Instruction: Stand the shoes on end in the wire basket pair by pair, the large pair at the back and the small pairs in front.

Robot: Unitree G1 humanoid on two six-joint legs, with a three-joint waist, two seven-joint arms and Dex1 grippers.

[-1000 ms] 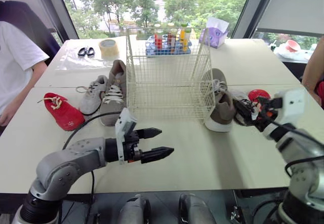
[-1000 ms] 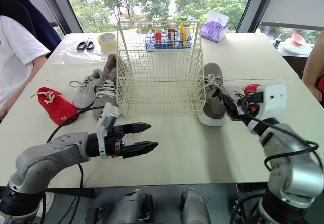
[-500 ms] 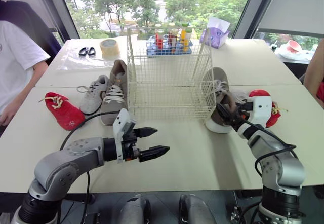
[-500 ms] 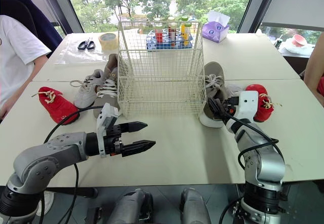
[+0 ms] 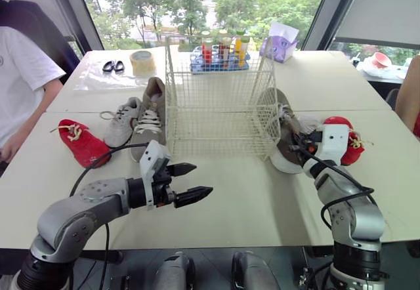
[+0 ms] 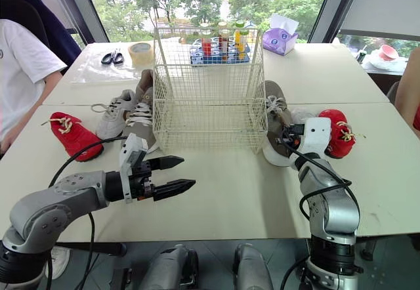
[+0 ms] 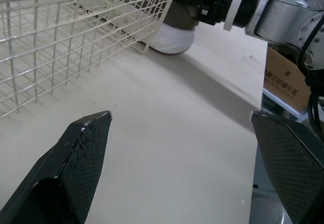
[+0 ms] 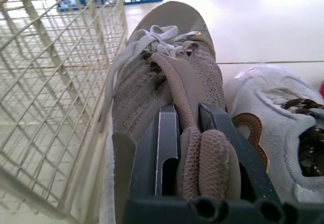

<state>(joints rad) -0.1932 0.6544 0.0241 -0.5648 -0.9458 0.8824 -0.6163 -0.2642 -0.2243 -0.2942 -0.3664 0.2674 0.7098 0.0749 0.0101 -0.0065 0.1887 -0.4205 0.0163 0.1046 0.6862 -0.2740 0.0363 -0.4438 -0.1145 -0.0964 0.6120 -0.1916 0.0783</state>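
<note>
Now | left jaws wide, empty | wrist view: right jaws pinch taupe shoe

The grey shoe seems mostly hidden behind the taupe shoe.

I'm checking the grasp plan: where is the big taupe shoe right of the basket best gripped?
Pinch the taupe shoe by the padded strip behind its laces, coming from the heel end: it lies toe away, opening upward. The right gripper is shut there.
</note>
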